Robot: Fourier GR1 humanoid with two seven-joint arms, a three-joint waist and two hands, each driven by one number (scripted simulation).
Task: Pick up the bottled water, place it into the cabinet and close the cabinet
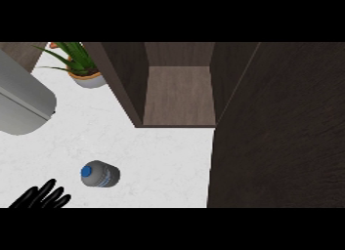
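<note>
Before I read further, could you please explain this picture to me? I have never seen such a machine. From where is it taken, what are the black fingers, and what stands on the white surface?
The picture looks steeply down from the robot's head onto a white counter. The black fingers at the lower left belong to its left hand, open and holding nothing. The grey shape at the upper left looks like a forearm; the right hand does not show. On the counter stands a water bottle, seen from above, with a blue cap. Behind it is an open dark wooden cabinet with a bare shelf, its door swung open at the right. A potted plant stands at the back left.
</note>
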